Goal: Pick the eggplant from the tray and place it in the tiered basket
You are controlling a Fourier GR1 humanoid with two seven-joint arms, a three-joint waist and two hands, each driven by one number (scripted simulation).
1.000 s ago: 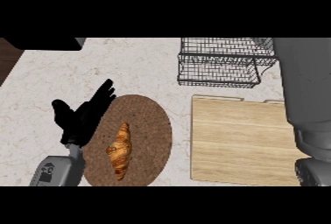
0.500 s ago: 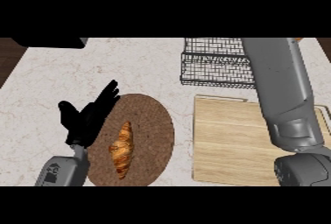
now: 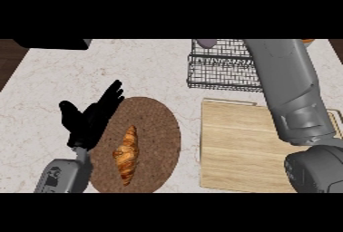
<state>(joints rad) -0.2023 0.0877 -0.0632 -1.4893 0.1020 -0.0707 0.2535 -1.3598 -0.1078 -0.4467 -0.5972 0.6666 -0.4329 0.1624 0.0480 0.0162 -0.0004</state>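
The wire tiered basket (image 3: 224,68) stands at the back of the counter. A small purplish rounded thing (image 3: 206,43), possibly the eggplant, shows at its far edge, cut off by the view's top. The wooden tray (image 3: 241,149) lies at the right with nothing showing on it. My right forearm (image 3: 291,95) stretches over the tray's right side and past the basket; its hand lies beyond the view's top. My left hand (image 3: 90,118) rests open, fingers up, at the left beside the brown round plate (image 3: 157,122).
A croissant (image 3: 126,154) lies on the brown plate. A dark object (image 3: 53,43) sits at the back left corner. A bit of something orange (image 3: 308,41) shows at the top right. The counter's left edge meets dark wooden floor.
My right forearm has come in from the right edge and now reaches forward over the tray and the basket. The left hand has hardly moved.
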